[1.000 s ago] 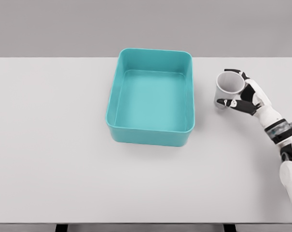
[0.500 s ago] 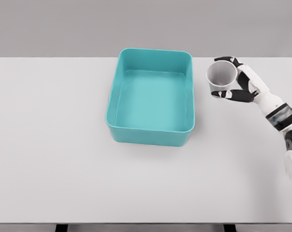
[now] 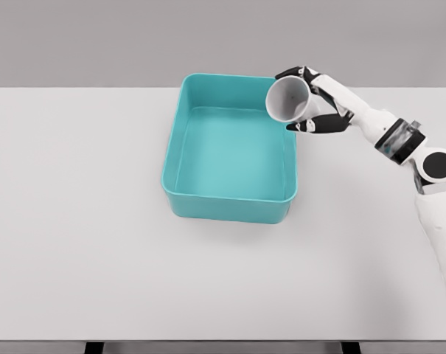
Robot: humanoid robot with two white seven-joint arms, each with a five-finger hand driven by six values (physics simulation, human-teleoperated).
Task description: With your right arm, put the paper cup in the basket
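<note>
My right hand [image 3: 309, 99] grips a white paper cup [image 3: 287, 99], fingers curled around its side. The cup is tilted, its open mouth facing left and toward me. It hangs in the air over the far right rim of the teal basket [image 3: 180, 118], which sits open and empty at the table's centre back. The right arm reaches in from the lower right edge, forearm stretched up and left. No left arm shows.
The white table [image 3: 82, 243] spans the whole view, its front edge near the bottom. A grey wall stands behind it.
My right hand has lifted the cup off the table and carried it left and up, from beside the basket to above its right rim, tipping the cup's mouth leftward.
</note>
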